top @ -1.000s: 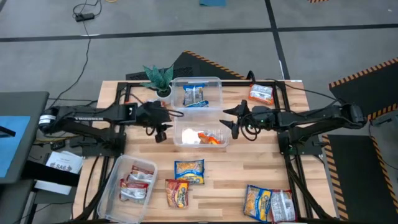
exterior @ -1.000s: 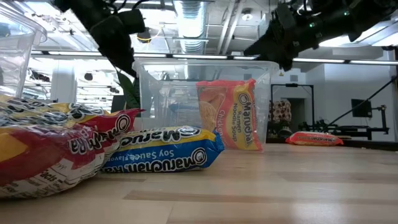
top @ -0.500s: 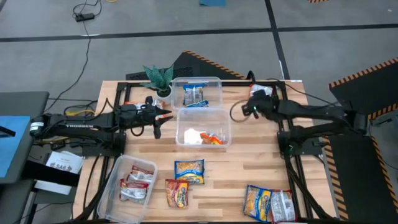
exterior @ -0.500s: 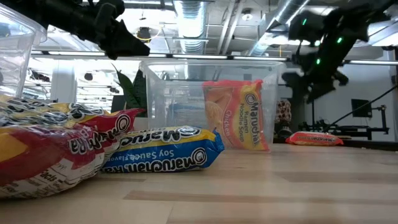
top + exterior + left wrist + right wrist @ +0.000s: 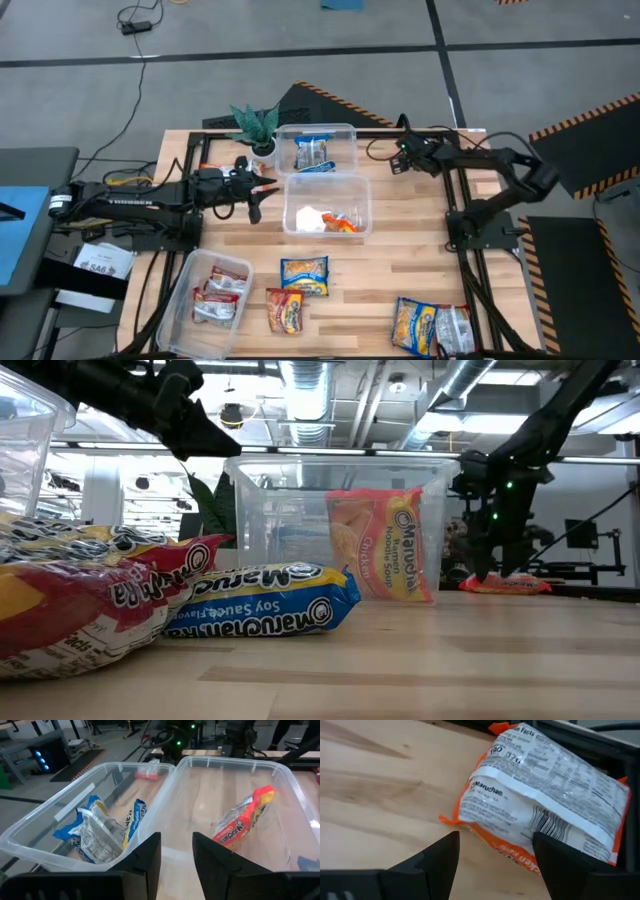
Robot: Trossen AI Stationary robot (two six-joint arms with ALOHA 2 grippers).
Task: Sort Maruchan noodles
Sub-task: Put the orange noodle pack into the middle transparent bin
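Observation:
An orange Maruchan packet lies flat, printed back up, at the table's far right corner. My right gripper hangs open just above it, fingers pointing down, touching nothing. My left gripper is slightly open and level, at the left wall of the middle tub, which holds one orange packet. The far tub holds blue packets. A near-left tub holds red packets. Loose packets lie near the front edge.
A small potted plant stands at the far edge, left of the far tub. Dark frame rails run along the table's far and side edges beside the orange packet. Bare wood lies right of the middle tub.
My right gripper has swung from the middle tub's right side toward the table's far right corner, tipped down and dropped over the orange packet. My left gripper rose slightly and tipped up to level, then held still.

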